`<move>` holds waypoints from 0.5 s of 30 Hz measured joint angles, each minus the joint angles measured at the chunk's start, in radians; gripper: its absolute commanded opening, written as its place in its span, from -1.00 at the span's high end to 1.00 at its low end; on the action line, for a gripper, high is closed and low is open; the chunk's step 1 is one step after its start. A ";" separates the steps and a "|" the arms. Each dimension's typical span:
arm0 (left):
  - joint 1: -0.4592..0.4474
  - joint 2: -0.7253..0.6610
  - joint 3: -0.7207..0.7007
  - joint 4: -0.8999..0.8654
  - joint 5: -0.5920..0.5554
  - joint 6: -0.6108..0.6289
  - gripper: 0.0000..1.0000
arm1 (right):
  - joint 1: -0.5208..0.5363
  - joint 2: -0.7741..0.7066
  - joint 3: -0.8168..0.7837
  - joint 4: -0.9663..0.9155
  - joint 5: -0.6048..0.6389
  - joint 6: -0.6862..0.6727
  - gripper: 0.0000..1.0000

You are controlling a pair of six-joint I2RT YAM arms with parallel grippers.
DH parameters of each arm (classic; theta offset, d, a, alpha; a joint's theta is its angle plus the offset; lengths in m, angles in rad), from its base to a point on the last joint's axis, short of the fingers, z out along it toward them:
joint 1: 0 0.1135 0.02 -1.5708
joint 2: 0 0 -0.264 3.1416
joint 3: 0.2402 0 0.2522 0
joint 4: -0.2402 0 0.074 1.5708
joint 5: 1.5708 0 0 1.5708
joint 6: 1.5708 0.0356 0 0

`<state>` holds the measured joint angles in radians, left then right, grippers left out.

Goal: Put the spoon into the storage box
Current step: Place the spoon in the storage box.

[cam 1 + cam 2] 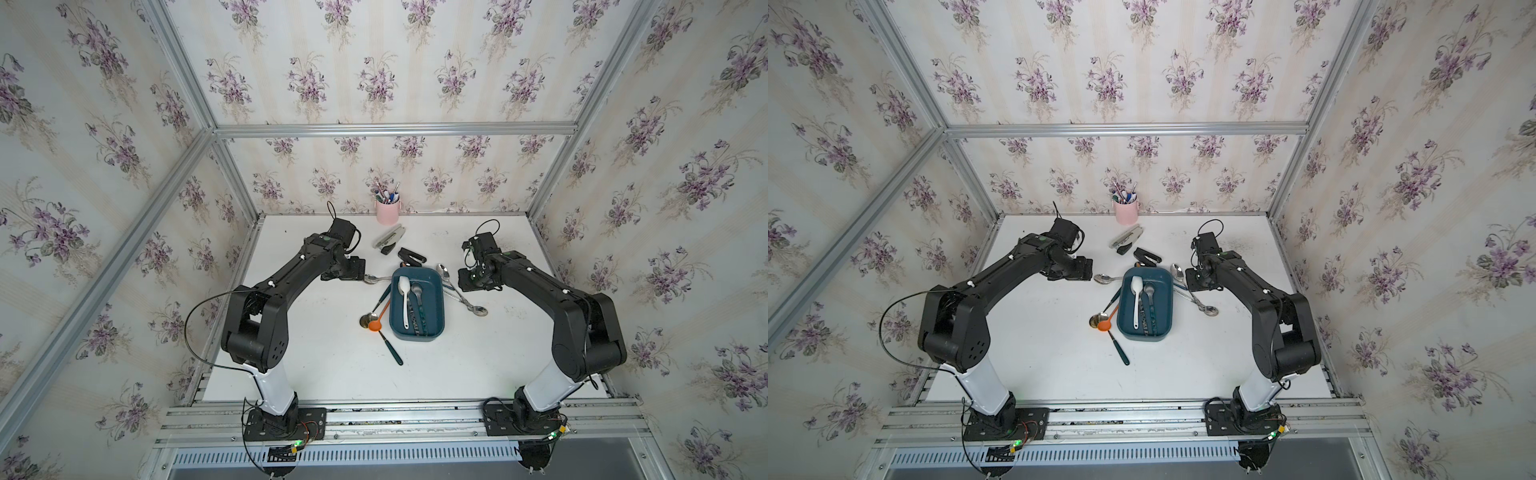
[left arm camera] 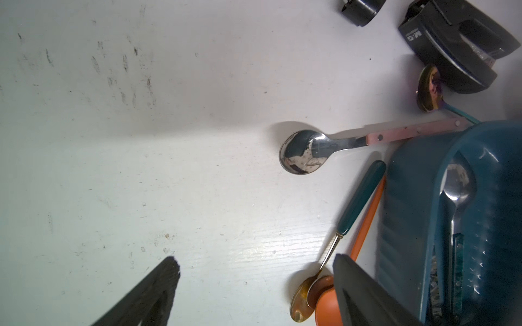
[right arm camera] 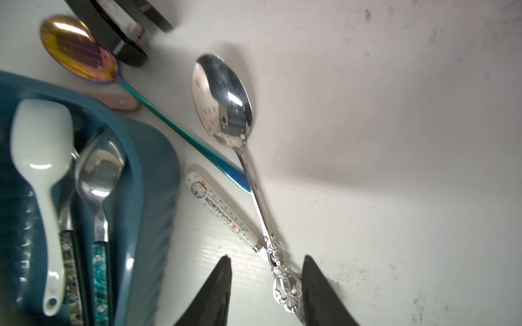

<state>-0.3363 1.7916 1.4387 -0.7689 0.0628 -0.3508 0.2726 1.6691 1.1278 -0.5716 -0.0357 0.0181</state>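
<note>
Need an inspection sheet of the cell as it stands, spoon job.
Surface: white table, scuffed, dark specks.
Job's things: teal box holds a white spoon and steel ones; more spoons lie on the table either side.
Clutter: grey stapler, black stapler, pink pen cup at the back.
Hands: left hand open, empty, near pink-handled spoon; right hand part-open and closing, astride the handle of the ornate spoon.
Cables: black loop off left arm; short loops at both wrists.
Surroundings: floral wallpaper, aluminium frame.

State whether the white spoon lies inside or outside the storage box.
Inside: the white spoon lies within the storage box's walls, beside a metal spoon.
</note>
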 measured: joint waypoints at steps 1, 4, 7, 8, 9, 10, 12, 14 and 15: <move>0.000 0.003 0.003 -0.002 0.000 0.000 -0.78 | -0.001 0.007 -0.010 -0.001 -0.005 -0.021 0.17; -0.001 0.009 0.008 -0.003 0.000 0.000 -0.78 | -0.005 0.037 -0.023 0.007 -0.008 -0.054 0.22; -0.002 0.010 0.008 -0.003 0.001 0.000 -0.78 | -0.011 0.070 -0.026 0.026 -0.008 -0.075 0.28; -0.002 0.010 0.008 -0.003 0.002 0.000 -0.78 | -0.011 0.082 -0.026 0.037 -0.009 -0.080 0.31; -0.002 0.010 0.006 -0.003 0.004 0.000 -0.78 | -0.012 0.093 -0.026 0.048 -0.008 -0.083 0.32; -0.002 0.010 0.005 -0.003 0.004 -0.001 -0.78 | -0.012 0.101 -0.027 0.058 -0.008 -0.089 0.33; -0.002 0.010 0.000 -0.004 0.004 -0.001 -0.78 | -0.012 0.118 -0.027 0.081 -0.008 -0.096 0.33; -0.002 0.010 -0.001 -0.006 0.004 -0.001 -0.78 | -0.011 0.130 -0.024 0.104 -0.011 -0.098 0.35; -0.002 0.010 -0.002 -0.006 0.004 -0.001 -0.78 | -0.011 0.138 -0.022 0.112 -0.017 -0.101 0.35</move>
<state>-0.3386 1.8015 1.4372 -0.7753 0.0666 -0.3519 0.2615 1.8069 1.1061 -0.4595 -0.0528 -0.0826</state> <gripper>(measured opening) 0.889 0.330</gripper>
